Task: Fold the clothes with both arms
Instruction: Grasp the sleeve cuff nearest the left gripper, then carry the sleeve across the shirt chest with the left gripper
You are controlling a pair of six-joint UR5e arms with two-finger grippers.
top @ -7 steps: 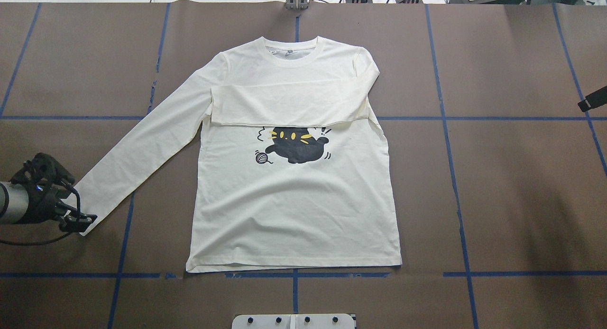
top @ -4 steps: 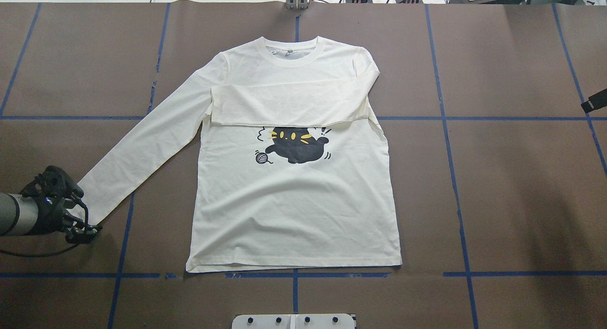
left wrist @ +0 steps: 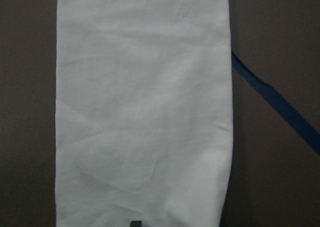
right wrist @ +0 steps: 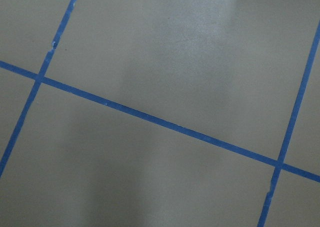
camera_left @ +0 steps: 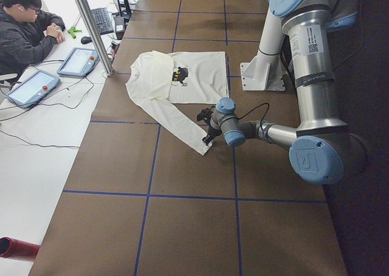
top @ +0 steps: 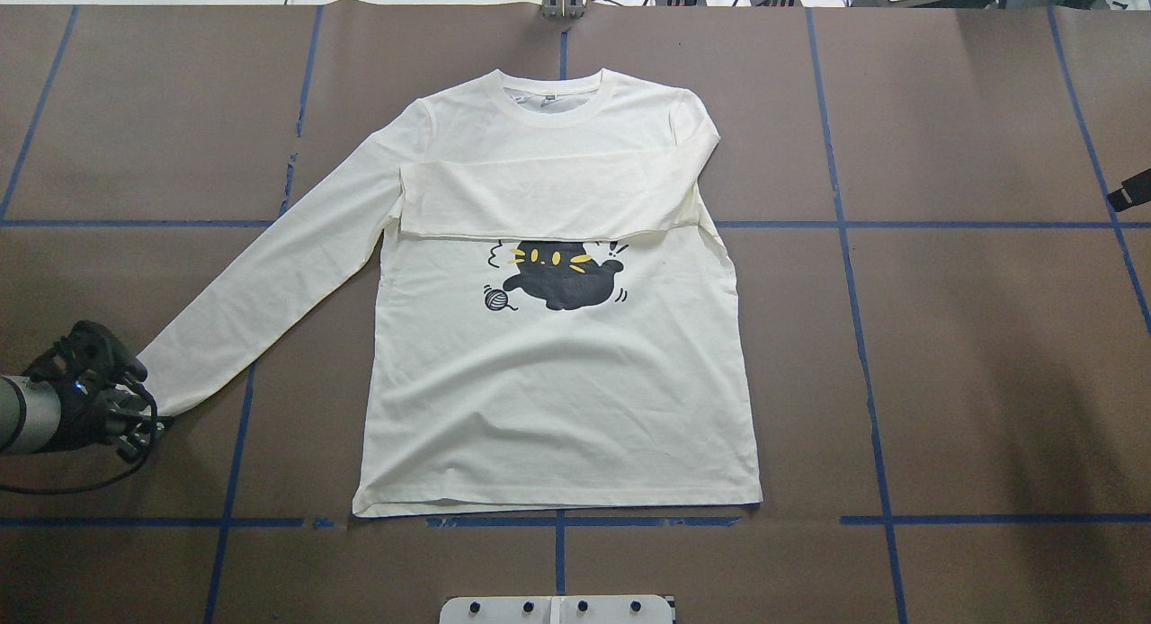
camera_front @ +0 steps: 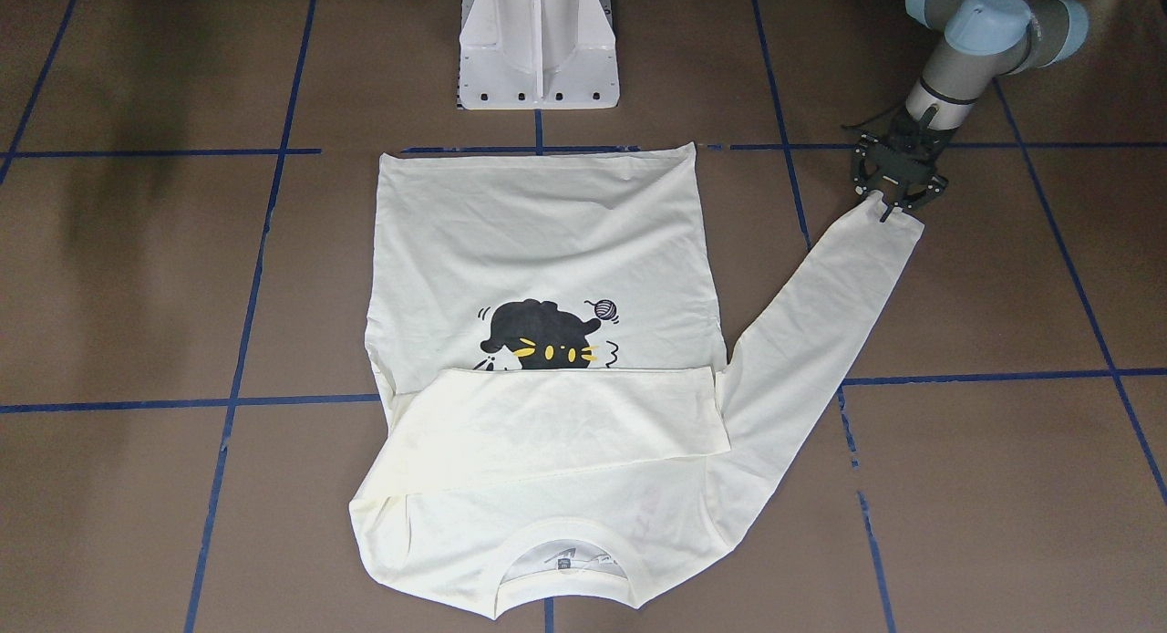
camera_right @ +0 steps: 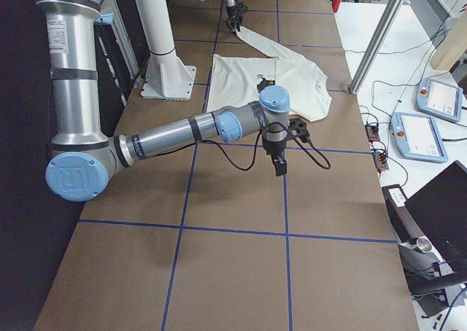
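Note:
The cream long-sleeved shirt (top: 557,408) lies flat, print side up, with its collar at the far side. Its black cat print (top: 562,278) shows just below a sleeve (top: 539,197) that is folded across the chest. The other sleeve (top: 270,282) stretches out diagonally toward my left arm. My left gripper (top: 144,426) sits at that sleeve's cuff (camera_front: 889,221) and is closing on it. The left wrist view is filled by the sleeve (left wrist: 145,112). My right gripper (camera_right: 279,169) hangs over bare table, far from the shirt and at the overhead view's right edge (top: 1131,192). Its jaws are not readable.
The brown table carries a grid of blue tape lines (top: 557,521). The white pedestal base (camera_front: 538,67) stands at the near edge behind the shirt's hem. A person (camera_left: 24,39) sits at a side desk with tablets, beyond a metal post (camera_left: 91,30).
My left gripper lowered slightly at the cuff and began to close. The right gripper slid slightly further out of the overhead view.

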